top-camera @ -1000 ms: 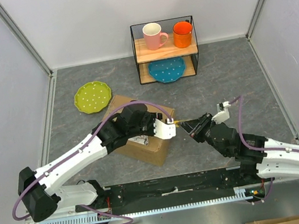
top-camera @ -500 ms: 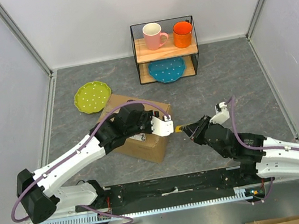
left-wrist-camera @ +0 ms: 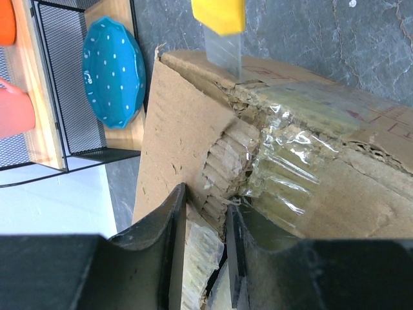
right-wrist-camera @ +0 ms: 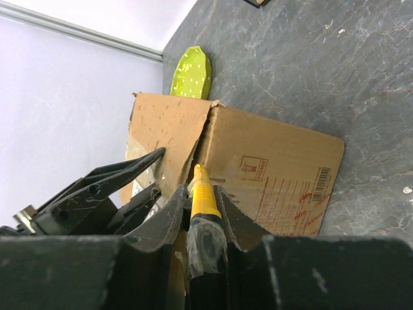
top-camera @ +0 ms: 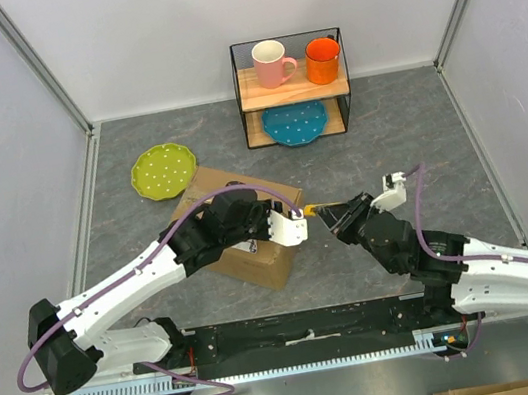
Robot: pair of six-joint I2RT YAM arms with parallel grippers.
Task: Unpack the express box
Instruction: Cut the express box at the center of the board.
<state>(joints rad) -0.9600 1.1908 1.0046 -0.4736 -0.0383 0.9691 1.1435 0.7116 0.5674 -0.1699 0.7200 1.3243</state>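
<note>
Express box (top-camera: 267, 266), the only one, sits at an angle on the grey worktop (top-camera: 405, 133), left of centre, its near corner close to the rail where my arms are bolted and its far corner just beside the green plate (top-camera: 163, 171). One side face carries the red-printed label, and the taped seam at the top edge is torn and crumpled. One wire rack (top-camera: 248, 91) stands against the far wall. I count two plates: the green one lies flat on the worktop and a blue one (top-camera: 296, 123) sits on the rack's lower shelf. Two mugs, pink (top-camera: 271, 62) and orange (top-camera: 322, 60), stand side by side on its upper shelf. Bare worktop lies between box and rack and all along the right side. My left pincer (left-wrist-camera: 205, 199) is nearly closed, nipping the ragged cardboard and tape at the box's top edge. My right pincer (right-wrist-camera: 199, 188) is clamped on the single yellow utility knife (right-wrist-camera: 205, 203), whose blade (left-wrist-camera: 224, 55) meets the box's upper edge by the torn seam.
</note>
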